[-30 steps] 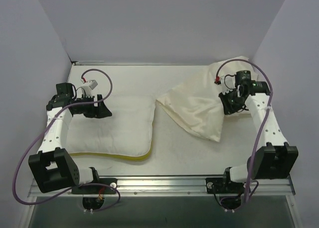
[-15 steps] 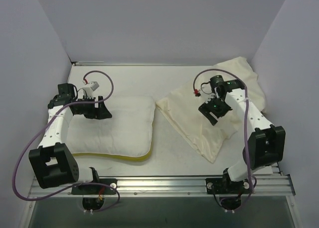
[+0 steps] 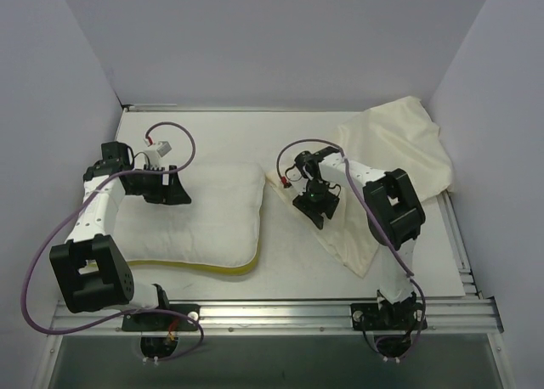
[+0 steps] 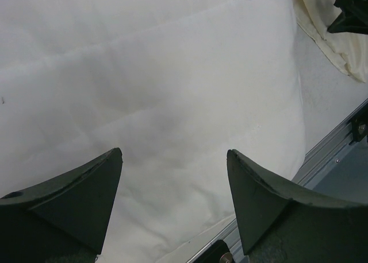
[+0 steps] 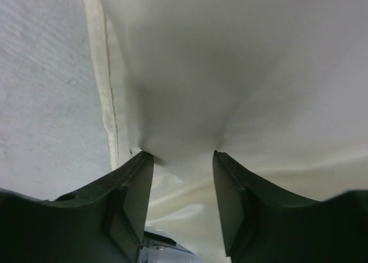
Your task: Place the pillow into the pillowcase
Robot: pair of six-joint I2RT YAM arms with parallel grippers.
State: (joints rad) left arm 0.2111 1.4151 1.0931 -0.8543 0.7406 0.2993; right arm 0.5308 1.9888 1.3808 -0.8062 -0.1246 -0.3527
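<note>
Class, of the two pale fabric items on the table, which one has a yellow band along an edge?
The plump white padded pillow on the left; the thin wrinkled cream pillowcase on the right shows none.

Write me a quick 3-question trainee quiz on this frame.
1. True or false: the pillow is already inside the pillowcase.
2. Pick one. The left claw is: A) open over the pillow, B) shut on the pillowcase, C) shut on the pillow's yellow band.
3. Short answer: which claw is down on the pillowcase, near its edge facing the pillow?

Key
1. False. They lie side by side, apart.
2. A.
3. The right claw.
</note>
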